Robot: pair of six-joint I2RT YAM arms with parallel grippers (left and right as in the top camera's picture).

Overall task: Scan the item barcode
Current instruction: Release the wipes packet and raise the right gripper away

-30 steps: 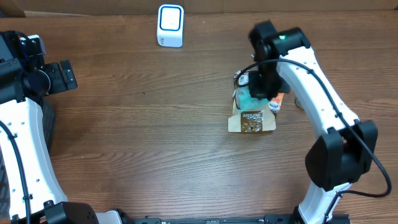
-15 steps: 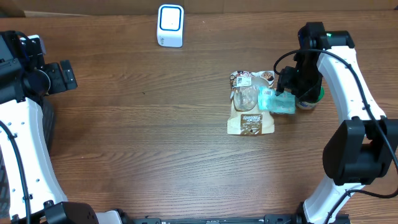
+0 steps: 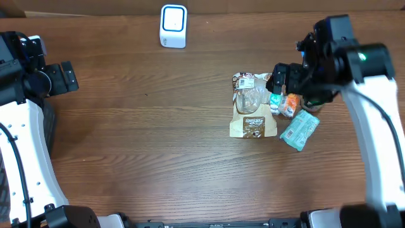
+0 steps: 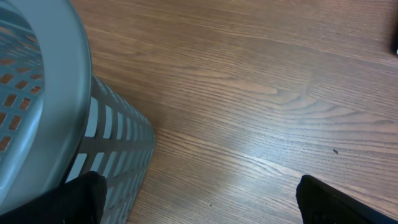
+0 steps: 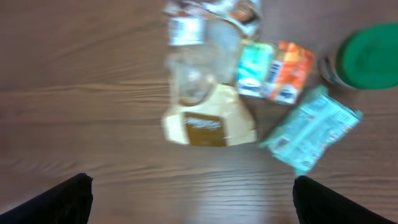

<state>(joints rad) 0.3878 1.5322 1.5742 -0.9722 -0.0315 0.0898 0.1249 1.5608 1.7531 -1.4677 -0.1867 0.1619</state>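
The white and blue barcode scanner stands at the table's far edge. A teal packet lies flat on the table, free of any grip, just right of a brown pouch. My right gripper hovers above these items, open and empty. Between pouch and packet sit two small packs, one teal and one orange. Far to the left, my left gripper is open with nothing in it, over bare wood.
A green-lidded jar stands right of the small packs, mostly under my right arm in the overhead view. A grey slotted basket is close to the left gripper's left finger.
The right gripper carried the teal packet to the right off the pouch, opened and let it go. The packet now lies on the table. The left arm has not moved.
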